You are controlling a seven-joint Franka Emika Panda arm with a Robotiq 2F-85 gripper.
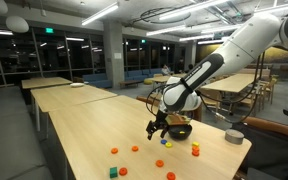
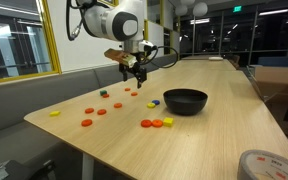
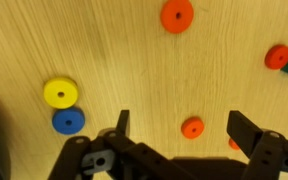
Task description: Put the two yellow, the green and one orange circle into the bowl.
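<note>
Hovering claw (image 3: 180, 118), spread wide and empty.
Nothing is gripped; a small orange circle (image 3: 192, 127) is seen on the bench (image 3: 104, 40) between the fingers (image 3: 246, 132).

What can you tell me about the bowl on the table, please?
The bowl is black, round and wide-mouthed, slightly glossy; its material cannot be told. It stands upright on the light wooden table, and no circle shows inside it. A blue circle lies beside it and a yellow circle in front, both apart from it. The gripper hangs away from it, not touching.
</note>
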